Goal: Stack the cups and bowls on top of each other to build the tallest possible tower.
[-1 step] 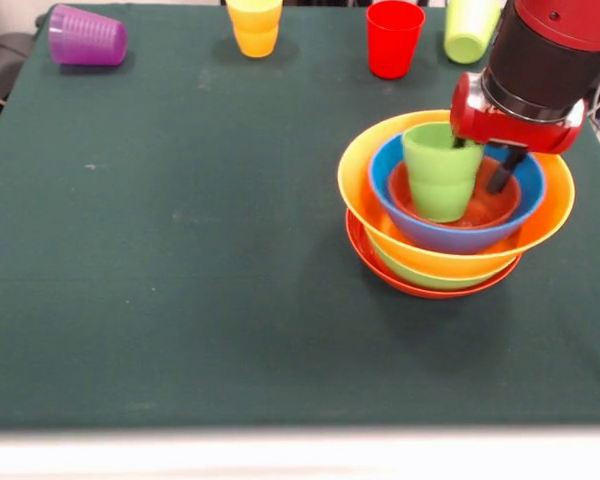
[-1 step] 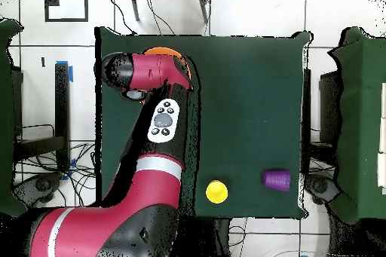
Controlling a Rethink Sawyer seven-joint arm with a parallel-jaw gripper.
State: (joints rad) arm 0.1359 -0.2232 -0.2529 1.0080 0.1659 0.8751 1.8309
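Nearest: the bowls [image 1: 440,255], nested rim-up, red-orange lowest, then green, orange-yellow, blue, small orange innermost. Light green cup [image 1: 441,172] stands upright in the small orange bowl, mouth up, long axis vertical.

Gripper [image 1: 480,160] straddles the cup's right rim, one finger inside, one outside; clamped or just slackened, cannot tell. Likely seating the cup centrally so the tower rises straight.

Far edge: purple cup [image 1: 85,37] on its side, axis along the edge; yellow cup [image 1: 254,25], red cup [image 1: 393,37], second green cup [image 1: 470,30].
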